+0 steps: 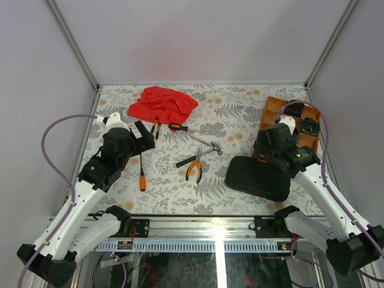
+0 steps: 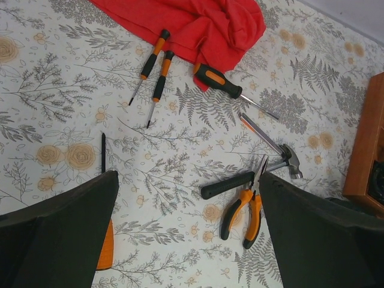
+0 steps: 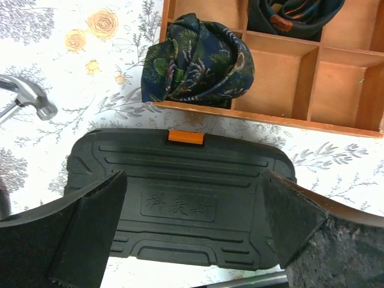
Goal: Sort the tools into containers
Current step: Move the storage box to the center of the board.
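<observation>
Directly under right gripper [image 3: 192, 225], jaws apart: closed black case [image 3: 180, 180], long axis left-right, orange latch [image 3: 185, 137] at upper edge; left gripper [image 2: 189, 234], jaws apart, nearer the pliers [image 2: 243, 213] lower centre.

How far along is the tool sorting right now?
Done: four dark bundles sit in compartments of the orange tray. In hand: nothing; the left gripper and right gripper are both open and empty, the right above the closed black case. Left: the hammer, pliers and screwdrivers lie loose on the table, and the case probably needs opening.
</observation>
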